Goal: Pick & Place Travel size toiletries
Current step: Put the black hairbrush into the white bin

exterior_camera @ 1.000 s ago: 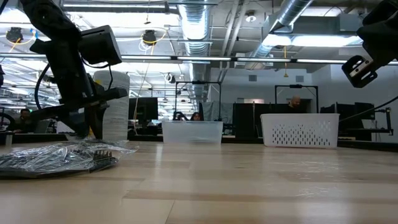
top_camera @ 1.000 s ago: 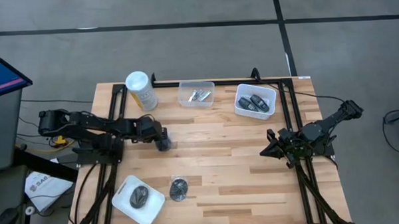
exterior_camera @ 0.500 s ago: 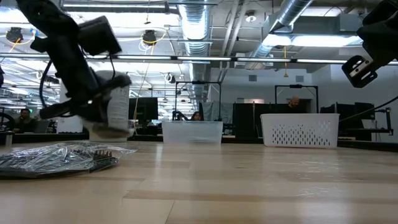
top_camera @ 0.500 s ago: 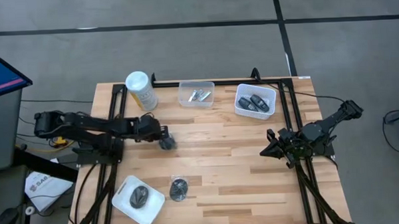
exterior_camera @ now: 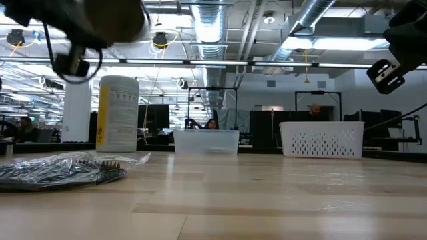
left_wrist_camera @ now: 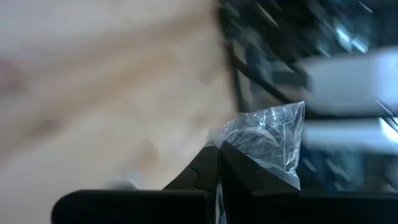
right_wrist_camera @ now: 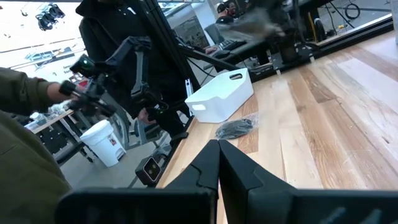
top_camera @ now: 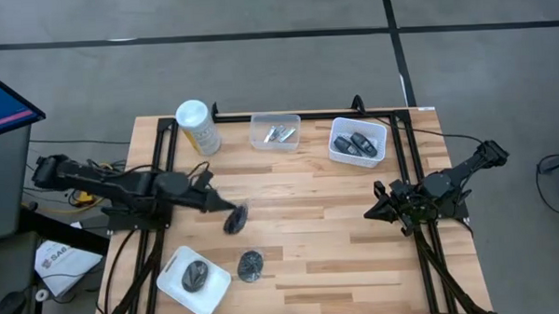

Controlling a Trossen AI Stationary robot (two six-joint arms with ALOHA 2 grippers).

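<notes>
My left gripper [top_camera: 231, 218] hangs over the table's left-middle, shut on a dark round lump in clear wrapping [left_wrist_camera: 268, 140]. A second wrapped lump [top_camera: 251, 265] lies on the table near the near edge and fills the foreground of the low view [exterior_camera: 67, 169]. A third lump [top_camera: 196, 274] lies in the white tray [top_camera: 175, 287]. Silvery tubes [top_camera: 279, 134] rest in the clear bin; dark oblong pieces [top_camera: 359, 144] lie in the white basket. My right gripper [top_camera: 376, 210] waits shut at the table's right side [right_wrist_camera: 217, 155]. My left gripper pinches the clear wrapping [left_wrist_camera: 245, 149] between its two shut fingers [left_wrist_camera: 202, 169]. The crinkled film sticks out past the fingertips. In the high view the dark lump [top_camera: 233, 221] sits at the gripper, lifted clear of the table.
The tall pale-yellow canister [top_camera: 197, 127] stands at the far left. The clear bin [top_camera: 275, 144] and the white basket [top_camera: 339, 151] sit along the far edge. Black frame rails [top_camera: 405, 143] run down both sides. Bare wood lies between the arms [top_camera: 310, 221]. People show beyond the table [right_wrist_camera: 25, 118].
My left gripper has risen from the table, out of the low view's middle, and moved toward the near edge, carrying the wrapped lump clear of the wood. The left arm has stretched out higher and longer. The right arm has kept still.
</notes>
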